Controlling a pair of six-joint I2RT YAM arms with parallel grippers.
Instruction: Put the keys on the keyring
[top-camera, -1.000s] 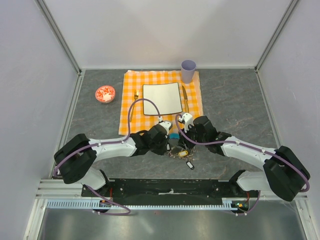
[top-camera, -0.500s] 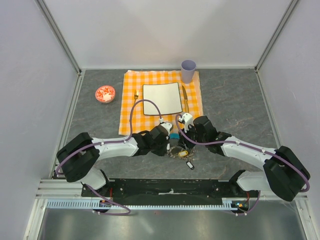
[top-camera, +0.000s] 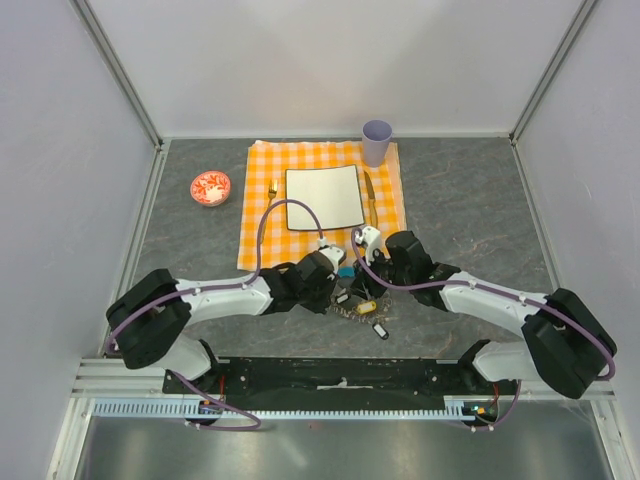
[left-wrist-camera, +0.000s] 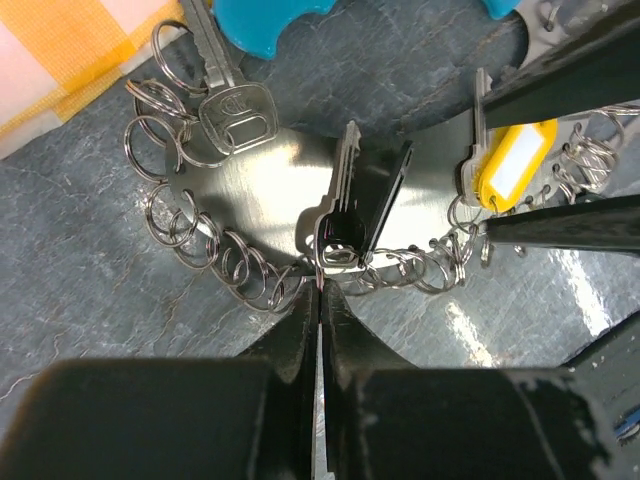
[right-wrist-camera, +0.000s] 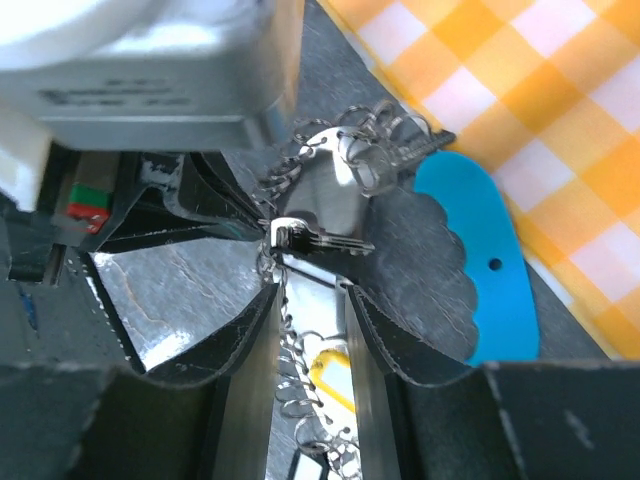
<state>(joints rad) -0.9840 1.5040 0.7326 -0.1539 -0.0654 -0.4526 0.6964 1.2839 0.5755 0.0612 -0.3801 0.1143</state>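
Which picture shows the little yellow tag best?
The left wrist view: the yellow tag is big and clear there. The right wrist view shows only a sliver, the top view a tiny speck.

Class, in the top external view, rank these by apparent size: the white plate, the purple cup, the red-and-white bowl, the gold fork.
1. white plate
2. red-and-white bowl and purple cup: these look alike, so they are not ranked
3. gold fork

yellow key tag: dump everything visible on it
The yellow key tag is a small rounded-rectangle plastic frame around a blank white label window. It lies flat at one end of the shiny metal plate, by the small split rings and a silvery key. It sits between the right gripper's dark jaws; contact is unclear.
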